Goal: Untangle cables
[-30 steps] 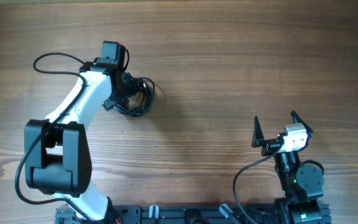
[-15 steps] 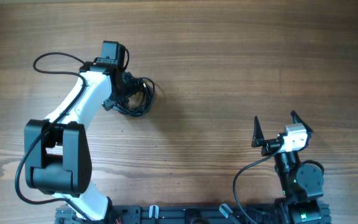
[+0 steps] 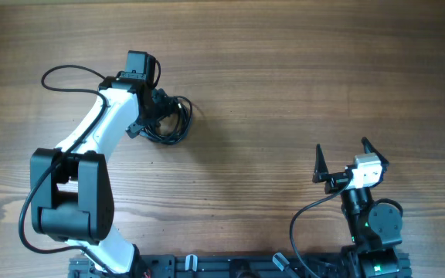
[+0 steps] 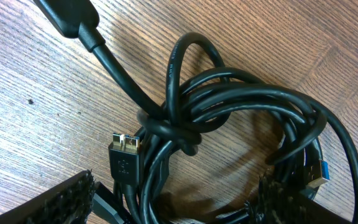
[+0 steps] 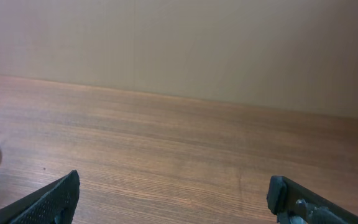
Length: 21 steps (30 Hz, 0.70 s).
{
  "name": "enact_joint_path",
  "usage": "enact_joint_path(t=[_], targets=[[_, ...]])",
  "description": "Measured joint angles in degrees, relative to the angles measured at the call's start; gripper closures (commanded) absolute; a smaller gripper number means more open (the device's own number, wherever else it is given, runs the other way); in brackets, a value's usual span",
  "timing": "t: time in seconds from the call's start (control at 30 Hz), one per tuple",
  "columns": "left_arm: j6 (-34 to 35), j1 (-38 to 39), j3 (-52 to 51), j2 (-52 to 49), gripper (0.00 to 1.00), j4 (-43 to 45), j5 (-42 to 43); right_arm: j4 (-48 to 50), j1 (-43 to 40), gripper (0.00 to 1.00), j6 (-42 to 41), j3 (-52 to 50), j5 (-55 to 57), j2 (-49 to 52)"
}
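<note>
Coil of knotted thin black cables (image 4: 229, 118) sits on wooden desk (image 4: 36, 124) between spread, released fingers of left hand (image 4: 176, 190); right hand (image 3: 341, 147) open, well apart.

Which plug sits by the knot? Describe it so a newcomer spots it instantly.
On the wooden table, the black cable coil lies by the left fingers. In the left wrist view, just below-left of its knot, a black plug points a silver tip upward and bears a USB logo; the plug at the coil's right edge is blue-tipped.
</note>
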<state>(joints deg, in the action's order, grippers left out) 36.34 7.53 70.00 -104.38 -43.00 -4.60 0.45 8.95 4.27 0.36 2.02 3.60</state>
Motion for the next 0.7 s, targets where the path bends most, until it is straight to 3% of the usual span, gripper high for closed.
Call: enact_joint_path(t=[0.33, 0.47, 0.7], targets=[[0.0, 0.0, 0.0, 0.0, 0.11, 0.0, 0.0, 0.0, 0.0, 0.0, 0.0, 0.0, 0.0, 0.0], [0.0, 0.0, 0.0, 0.0, 0.0, 0.0, 0.0, 0.0, 0.0, 0.0, 0.0, 0.0, 0.0, 0.0], [0.02, 0.0, 0.0, 0.0, 0.0, 0.0, 0.0, 0.0, 0.0, 0.0, 0.0, 0.0, 0.0, 0.0]])
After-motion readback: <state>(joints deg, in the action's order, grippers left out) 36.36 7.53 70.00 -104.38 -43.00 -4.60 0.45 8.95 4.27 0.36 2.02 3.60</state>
